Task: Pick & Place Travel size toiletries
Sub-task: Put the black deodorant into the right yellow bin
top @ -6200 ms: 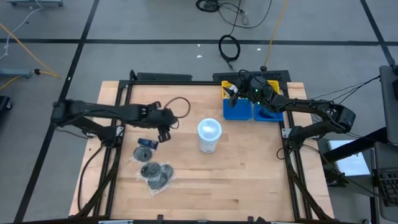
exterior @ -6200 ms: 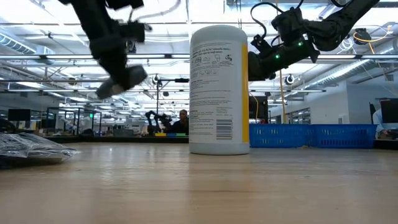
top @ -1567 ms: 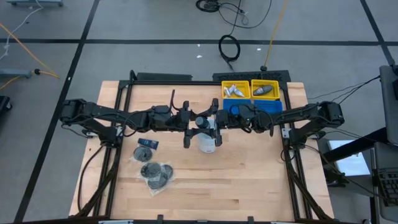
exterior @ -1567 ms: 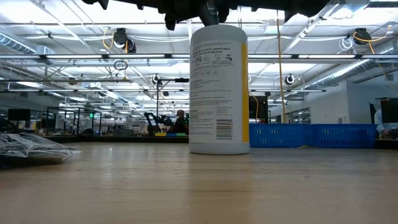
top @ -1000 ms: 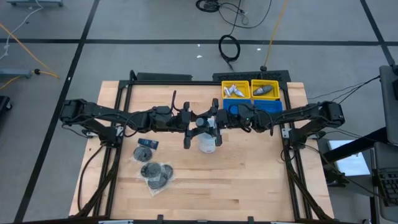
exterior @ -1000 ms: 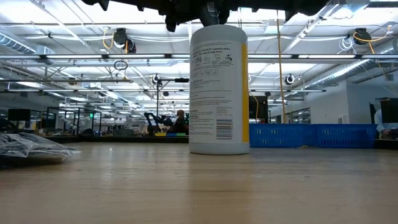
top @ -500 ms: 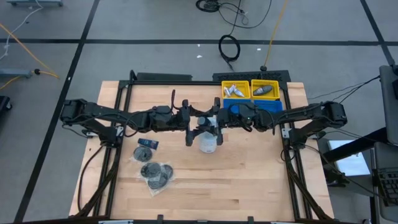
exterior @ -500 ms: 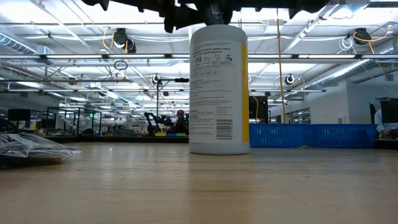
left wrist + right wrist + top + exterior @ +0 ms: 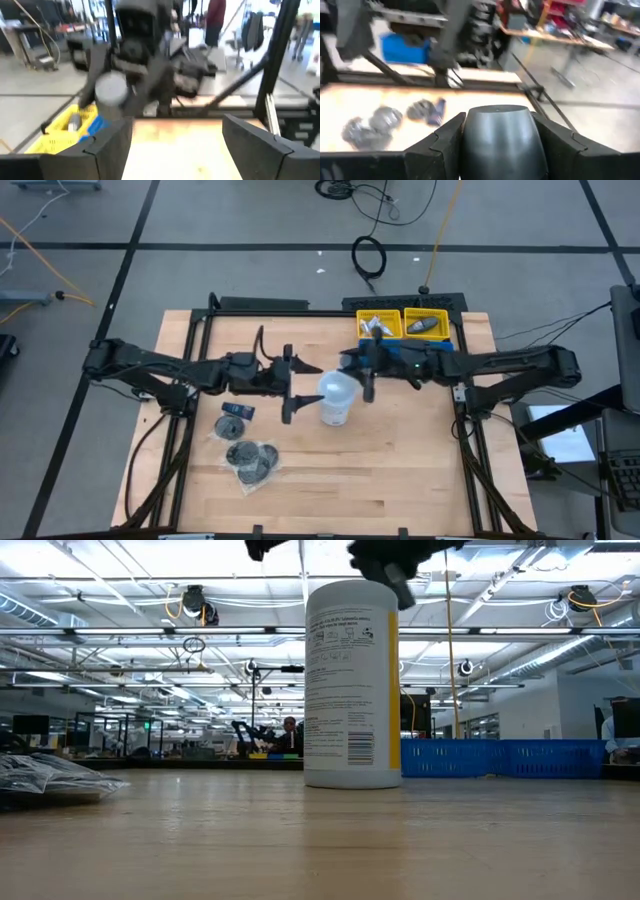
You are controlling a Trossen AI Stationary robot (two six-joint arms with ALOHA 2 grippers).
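Room: your low view looks level across the bench [image 9: 320,840] into a wide hall with ceiling lights; a person [image 9: 291,736] sits far behind it.
Bench: you have a pale wooden top in a dark frame, on a grey floor with cables.
Tub: your white tub [image 9: 337,398] with the pale lid stands upright near the middle of the bench; in the low view it [image 9: 352,683] fills the centre.
Left tool: your left tool [image 9: 291,393] hangs just beside the tub, on the side toward the bench's left edge; its fingers [image 9: 107,149] are spread wide with nothing between them.
Right tool: your right tool [image 9: 366,375] hangs just beside the tub, on the side toward the bins; it is clenched on a dark grey bottle [image 9: 498,135], seen between its fingers [image 9: 439,147] in the right wrist view.
Bins: your yellow bins [image 9: 424,312] and blue bins [image 9: 448,347] sit at the bench's back right corner; pale items [image 9: 375,326] lie in one yellow bin and a grey item [image 9: 421,326] in the other.
Discs: your dark clear-wrapped discs [image 9: 250,457] lie near the front left part of the bench, well apart from both tools.
Packet: you have a small dark packet [image 9: 236,410] just behind the discs, toward the left arm.
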